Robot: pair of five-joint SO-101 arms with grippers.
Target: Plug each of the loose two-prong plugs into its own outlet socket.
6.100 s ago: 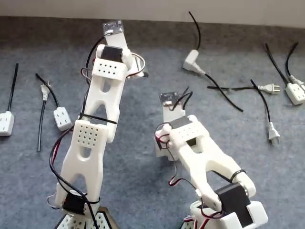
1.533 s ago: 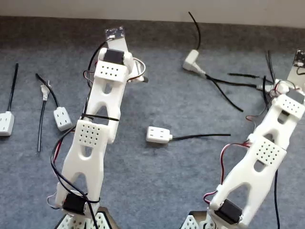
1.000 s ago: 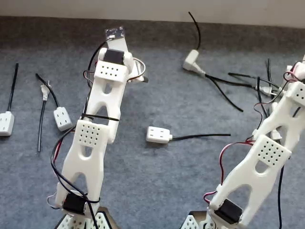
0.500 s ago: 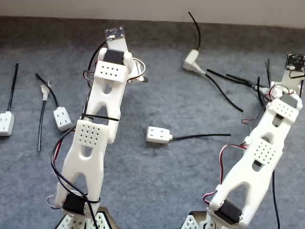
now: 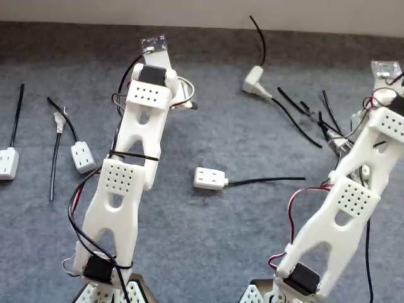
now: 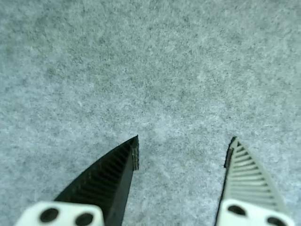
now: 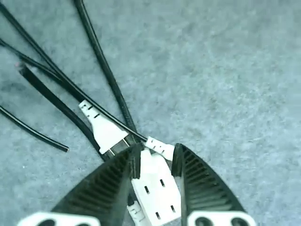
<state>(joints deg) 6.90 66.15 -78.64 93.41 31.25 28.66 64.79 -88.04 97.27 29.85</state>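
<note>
In the high view, the grey felt-covered worktop (image 5: 252, 227) carries sockets and plugs that mostly lie apart. A white rectangular outlet block on a black cord (image 5: 210, 178) lies alone in the middle. On the left, a small white outlet cube (image 5: 82, 156) sits near a slim white two-prong plug (image 5: 59, 118) without touching it. Another white socket block (image 5: 7, 162) rests at the far left edge, and a white outlet block with a plug in it lies at the back. One plug here looks seated. The left arm (image 5: 136, 136) stands left of centre, and the right arm (image 5: 353, 196) leans over the tangle of black cords (image 5: 309, 113). In the left wrist view, the left tool (image 6: 183, 153) is open above bare worktop, holding nothing. In the right wrist view, the right tool (image 7: 156, 153) is clamped on a white slotted outlet block (image 7: 157, 188), with a flat white plug (image 7: 106, 132) just beside its tip. A small white connector (image 7: 160, 147) touches the block's end, and whether it is inserted cannot be told. The task looks to be at an early stage, with most of the pairings left to do.
</note>
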